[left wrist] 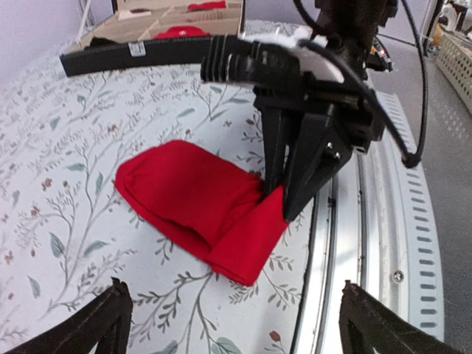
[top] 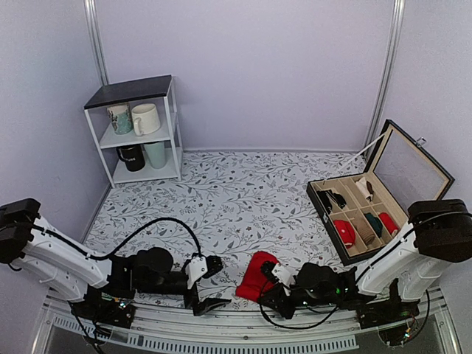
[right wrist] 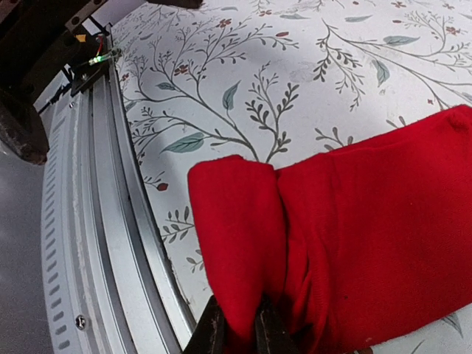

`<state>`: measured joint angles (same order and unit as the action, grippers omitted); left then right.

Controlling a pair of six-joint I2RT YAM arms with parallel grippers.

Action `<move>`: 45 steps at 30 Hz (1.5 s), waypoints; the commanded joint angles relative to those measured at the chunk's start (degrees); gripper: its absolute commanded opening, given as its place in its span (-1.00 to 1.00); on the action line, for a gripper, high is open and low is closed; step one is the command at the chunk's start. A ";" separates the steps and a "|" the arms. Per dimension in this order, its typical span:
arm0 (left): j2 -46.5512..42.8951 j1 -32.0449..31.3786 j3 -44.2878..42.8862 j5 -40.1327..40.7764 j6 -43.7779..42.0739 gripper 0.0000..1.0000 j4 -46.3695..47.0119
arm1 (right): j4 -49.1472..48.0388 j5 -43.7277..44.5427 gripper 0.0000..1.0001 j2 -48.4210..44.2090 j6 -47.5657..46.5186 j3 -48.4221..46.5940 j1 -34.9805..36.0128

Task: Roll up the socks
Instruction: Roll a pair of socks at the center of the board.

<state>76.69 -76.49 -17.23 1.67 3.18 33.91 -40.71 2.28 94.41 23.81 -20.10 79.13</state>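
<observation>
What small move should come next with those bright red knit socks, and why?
Probably the right gripper should let go of its pinched edge. It is shut on the near edge of the bright red knit socks, which lie loosely folded on the leaf-patterned table, while the left gripper stands open, apart from them.
</observation>
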 commanded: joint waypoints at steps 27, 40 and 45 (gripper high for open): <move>24.44 8.12 -11.96 -29.88 -10.25 0.16 8.98 | -0.04 -7.56 -0.77 5.78 12.36 7.19 -2.11; 28.52 8.13 -16.16 -24.21 -7.92 0.04 1.20 | 0.05 -8.67 -0.77 5.59 11.57 7.62 -3.10; 29.85 8.16 -17.23 -23.76 -6.36 -0.25 -1.17 | 0.25 -9.28 -0.77 5.51 11.52 7.70 -3.28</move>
<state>104.68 -69.23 -33.56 -23.05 -4.93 37.80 -53.04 -5.30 98.08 35.92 -15.29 76.05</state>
